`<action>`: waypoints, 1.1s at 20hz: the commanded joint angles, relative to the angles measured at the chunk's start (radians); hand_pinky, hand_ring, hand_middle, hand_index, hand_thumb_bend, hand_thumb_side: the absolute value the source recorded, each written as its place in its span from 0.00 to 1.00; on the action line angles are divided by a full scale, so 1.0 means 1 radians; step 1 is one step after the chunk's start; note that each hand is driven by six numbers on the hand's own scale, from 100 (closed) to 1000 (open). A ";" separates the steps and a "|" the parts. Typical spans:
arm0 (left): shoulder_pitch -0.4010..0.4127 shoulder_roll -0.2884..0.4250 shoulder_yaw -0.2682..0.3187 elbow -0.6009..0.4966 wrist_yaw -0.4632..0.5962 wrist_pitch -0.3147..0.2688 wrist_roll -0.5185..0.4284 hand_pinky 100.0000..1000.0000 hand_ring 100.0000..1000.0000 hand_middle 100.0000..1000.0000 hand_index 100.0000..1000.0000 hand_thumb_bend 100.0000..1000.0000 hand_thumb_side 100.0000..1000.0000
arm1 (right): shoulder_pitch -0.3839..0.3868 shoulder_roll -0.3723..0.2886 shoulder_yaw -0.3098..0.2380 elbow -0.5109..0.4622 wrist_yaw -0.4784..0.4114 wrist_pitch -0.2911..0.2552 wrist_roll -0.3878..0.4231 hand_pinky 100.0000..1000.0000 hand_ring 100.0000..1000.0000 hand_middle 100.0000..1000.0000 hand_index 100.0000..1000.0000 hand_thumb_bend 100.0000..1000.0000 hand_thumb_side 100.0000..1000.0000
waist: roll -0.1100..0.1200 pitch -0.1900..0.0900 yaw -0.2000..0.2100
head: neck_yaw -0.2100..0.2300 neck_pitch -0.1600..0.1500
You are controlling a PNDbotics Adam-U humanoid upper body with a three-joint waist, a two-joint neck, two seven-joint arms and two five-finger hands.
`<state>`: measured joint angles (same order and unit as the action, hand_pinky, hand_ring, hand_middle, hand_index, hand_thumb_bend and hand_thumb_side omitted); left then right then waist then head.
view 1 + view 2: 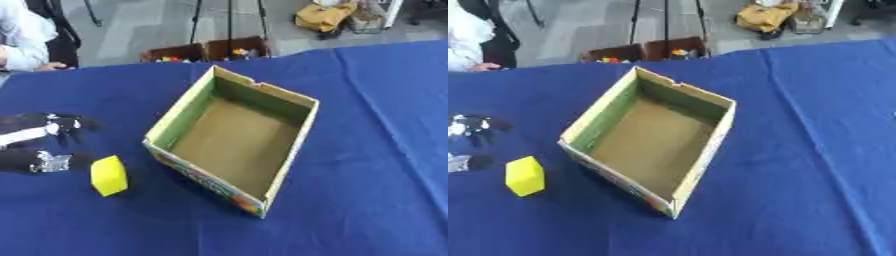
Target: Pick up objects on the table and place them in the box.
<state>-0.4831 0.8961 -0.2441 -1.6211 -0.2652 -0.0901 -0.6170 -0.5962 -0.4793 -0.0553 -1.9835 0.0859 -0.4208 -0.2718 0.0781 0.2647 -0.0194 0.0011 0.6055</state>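
Ok, 1 open-top cardboard box (234, 142), rectangular, set askew mid-table, plain brown inside w/ greenish inner wall on the left, multicolour print on the outer front wall. Inside shows only bare brown floor. The print is too blurred to read, no legible brand or text.

1 yellow foam-looking block (108, 175), roughly cube-shaped, lies on the blue tablecloth (367, 150) just left of the box's near-left corner, close beside but not touching, outside the box.

Left hand (44, 142), black w/ silver parts, comes in from the left edge at mid-height, just left of the yellow block. Upper digits reach toward the box, lower part sits nearer the block; the two parts are apart w/ a gap of cloth between, nothing pinched, fingers look spread not closed. No contact w/ block visible. In the right eye view only its tips show at the left edge.

Right hand: shows in neither view.

Beyond the far table edge: 2 dark brown crates (208, 51) on the floor side by side, w/ small coloured bits inside, can't ID. A yellow bag-like heap (325, 16) farther back, top right.

Count: 1 box, 1 block, 2 crates, 1 robot hand visible.
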 commanded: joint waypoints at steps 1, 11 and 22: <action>-0.012 0.016 0.002 0.005 0.005 0.019 0.017 0.68 0.77 0.90 1.00 0.52 1.00 | -0.007 -0.013 -0.009 -0.017 -0.002 0.001 0.002 0.75 0.74 0.56 0.79 0.00 0.45 | 0.013 -0.014 -0.001 | -0.001 -0.007; -0.009 0.015 0.005 0.039 -0.010 0.015 -0.025 0.72 0.82 0.94 1.00 0.49 1.00 | -0.005 -0.014 -0.011 -0.017 -0.002 0.002 0.000 0.75 0.74 0.56 0.79 0.00 0.45 | 0.014 -0.014 -0.002 | -0.030 -0.009; -0.016 0.004 -0.017 0.107 -0.185 -0.133 -0.083 0.79 0.91 1.00 1.00 0.45 0.87 | -0.002 -0.011 -0.011 -0.017 -0.005 0.004 0.006 0.75 0.74 0.56 0.79 0.00 0.45 | 0.017 -0.010 -0.010 | -0.028 -0.002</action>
<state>-0.4841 0.8784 -0.2665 -1.5167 -0.4318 -0.2049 -0.6959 -0.5886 -0.4790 -0.0581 -1.9835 0.0857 -0.4176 -0.2686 0.0790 0.2647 -0.0296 -0.0278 0.6048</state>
